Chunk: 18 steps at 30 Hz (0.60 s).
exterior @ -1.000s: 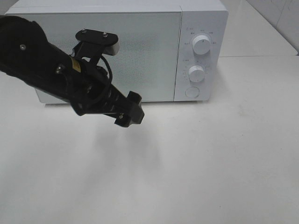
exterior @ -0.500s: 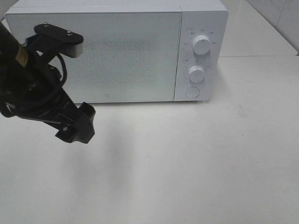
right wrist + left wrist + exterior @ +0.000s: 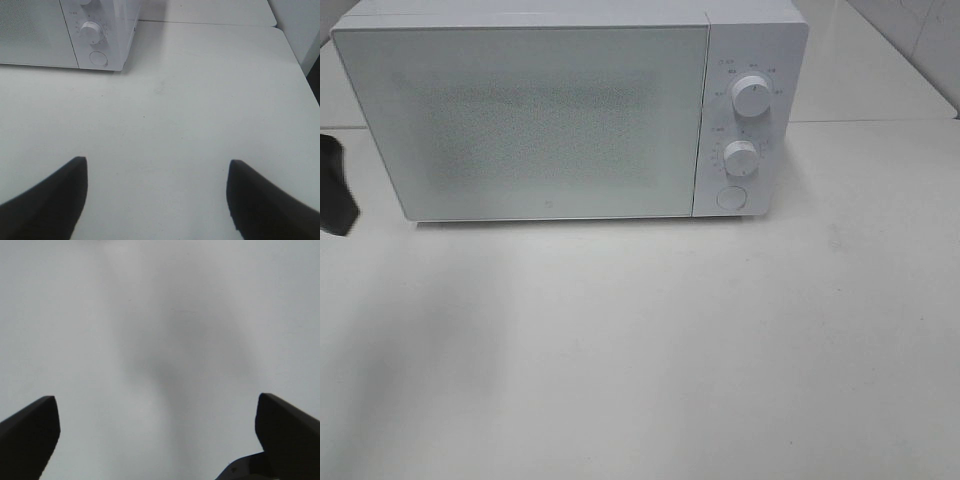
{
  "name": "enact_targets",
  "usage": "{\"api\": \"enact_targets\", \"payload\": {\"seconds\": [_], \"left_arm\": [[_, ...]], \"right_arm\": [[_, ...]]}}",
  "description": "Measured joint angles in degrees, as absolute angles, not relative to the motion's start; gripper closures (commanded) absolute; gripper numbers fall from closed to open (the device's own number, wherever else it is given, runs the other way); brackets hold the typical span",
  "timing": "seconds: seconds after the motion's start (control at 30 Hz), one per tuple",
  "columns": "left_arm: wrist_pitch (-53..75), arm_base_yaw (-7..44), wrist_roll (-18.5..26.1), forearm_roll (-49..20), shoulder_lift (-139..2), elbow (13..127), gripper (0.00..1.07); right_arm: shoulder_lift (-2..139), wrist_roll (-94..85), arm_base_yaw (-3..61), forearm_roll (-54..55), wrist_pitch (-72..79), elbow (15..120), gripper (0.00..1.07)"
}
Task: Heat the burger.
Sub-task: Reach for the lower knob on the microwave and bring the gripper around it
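Observation:
The burger is out of view in every frame. A white microwave (image 3: 570, 110) stands at the back of the white table with its door shut; it also shows in the right wrist view (image 3: 75, 35). My left gripper (image 3: 157, 440) is open and empty over bare table; only a dark tip of it (image 3: 335, 190) shows at the left edge of the exterior view. My right gripper (image 3: 155, 195) is open and empty above the table, right of the microwave, and does not show in the exterior view.
The microwave has two round knobs (image 3: 751, 95) (image 3: 741, 157) and a round button (image 3: 730, 197) on its right panel. The white table (image 3: 670, 340) stretches in front. Its right edge (image 3: 300, 65) shows in the right wrist view.
My left arm has swept from in front of the microwave door to the left and almost out of the exterior view. The microwave has not moved.

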State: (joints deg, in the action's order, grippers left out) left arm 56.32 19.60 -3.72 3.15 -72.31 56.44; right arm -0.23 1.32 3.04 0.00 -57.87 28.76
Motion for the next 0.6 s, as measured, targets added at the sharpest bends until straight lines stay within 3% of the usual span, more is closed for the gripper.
{"api": "enact_targets", "payload": {"seconds": [0.03, 0.1, 0.13, 0.17, 0.23, 0.3, 0.6], "left_arm": [[56.3, 19.6, -3.7, 3.2, -72.3, 56.4, 0.07], [58.2, 11.2, 0.0, 0.0, -69.9, 56.4, 0.07], [58.2, 11.2, 0.0, 0.0, -69.9, 56.4, 0.07], [59.6, 5.9, 1.7, -2.4, -67.6, 56.3, 0.07], [59.7, 4.2, 2.2, -3.5, -66.6, 56.0, 0.07], [59.8, -1.5, 2.9, -6.5, -61.4, 53.3, 0.07], [60.5, -2.7, 2.9, -6.4, -50.2, 44.1, 0.07]], "right_arm": [[-0.2, 1.3, 3.0, 0.0, -57.9, 28.8, 0.31], [-0.2, 1.3, 3.0, 0.0, -57.9, 28.8, 0.31], [-0.2, 1.3, 3.0, 0.0, -57.9, 28.8, 0.31], [-0.2, 1.3, 3.0, 0.0, -57.9, 28.8, 0.31], [-0.2, 1.3, 3.0, 0.0, -57.9, 28.8, 0.31], [-0.2, 1.3, 3.0, 0.0, -57.9, 28.8, 0.31], [-0.2, 1.3, 3.0, 0.0, -57.9, 28.8, 0.31]]}}
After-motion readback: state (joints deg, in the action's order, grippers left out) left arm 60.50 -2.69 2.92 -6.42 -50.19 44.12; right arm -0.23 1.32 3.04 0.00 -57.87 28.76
